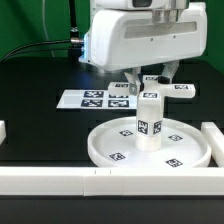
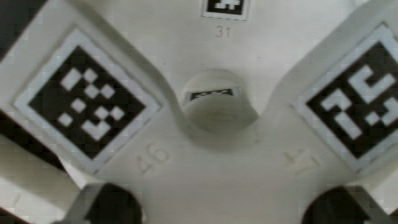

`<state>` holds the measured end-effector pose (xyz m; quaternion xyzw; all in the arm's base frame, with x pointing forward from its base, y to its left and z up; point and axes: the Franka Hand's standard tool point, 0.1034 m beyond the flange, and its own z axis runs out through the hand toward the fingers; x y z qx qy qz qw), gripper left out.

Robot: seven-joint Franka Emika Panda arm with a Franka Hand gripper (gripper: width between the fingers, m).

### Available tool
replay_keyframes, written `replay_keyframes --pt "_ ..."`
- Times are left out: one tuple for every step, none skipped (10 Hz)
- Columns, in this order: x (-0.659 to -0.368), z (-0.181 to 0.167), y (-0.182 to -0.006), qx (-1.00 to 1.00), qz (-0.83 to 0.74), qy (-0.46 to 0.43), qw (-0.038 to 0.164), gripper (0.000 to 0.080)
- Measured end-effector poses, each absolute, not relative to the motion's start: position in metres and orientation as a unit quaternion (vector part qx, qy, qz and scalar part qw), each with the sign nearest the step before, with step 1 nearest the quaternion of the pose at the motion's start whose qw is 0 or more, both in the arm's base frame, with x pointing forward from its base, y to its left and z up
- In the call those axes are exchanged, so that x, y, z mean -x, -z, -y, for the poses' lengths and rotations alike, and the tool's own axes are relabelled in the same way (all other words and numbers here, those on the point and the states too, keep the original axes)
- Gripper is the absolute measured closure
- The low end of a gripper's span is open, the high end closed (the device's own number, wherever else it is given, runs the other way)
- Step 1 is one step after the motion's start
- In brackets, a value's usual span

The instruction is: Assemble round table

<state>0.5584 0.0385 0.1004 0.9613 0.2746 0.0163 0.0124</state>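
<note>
The large rimmed disc point(image 1: 150, 146) lies flat on the black tabletop point(image 1: 40, 110), close to the white bar point(image 1: 60, 180) that edges the near side and just inside the bar point(image 1: 222, 140) at the exterior view's right. Square tags show on the disc's floor, several around its centre. The short cylinder post point(image 1: 149, 122) stands upright at the middle of the disc, two tags side by side on its sides. The gripper point(image 1: 150, 92) hangs straight above the post, and its two fingers point(image 1: 133, 84) come down either side of the post's upper end; the jaws stand narrowly apart, about the width of the post, gripping the middle of the cross-shaped piece. In the wrist view the middle of the cross-shaped piece appears between the dark fingertips point(image 2: 111, 205), with two of its large tagged white arms flanking it. Behind the disc, toward the far edge of the tabletop, the marker board point(image 1: 95, 99) lies flat, partly hidden by the arm. The cross-shaped piece is at the gripper, its tagged white arms spread out.
</note>
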Motion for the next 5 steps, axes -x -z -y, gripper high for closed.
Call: replay_keyframes --pt "-0.5584 -0.0384 -0.1003 -0.969 -0.244 -0.017 0.012 0.0357" --pt "-0.5584 -0.0385 -0.1003 -0.978 -0.21 -0.017 0.011 0.0357" --pt "-0.5584 -0.0385 -0.1003 -0.984 -0.178 -0.017 0.01 0.0357" --pt "-0.5584 -0.0385 -0.1003 -0.987 -0.163 -0.018 0.009 0.0357" --pt "-0.5583 -0.0384 -0.1002 -0.993 -0.118 -0.018 0.006 0.0357"
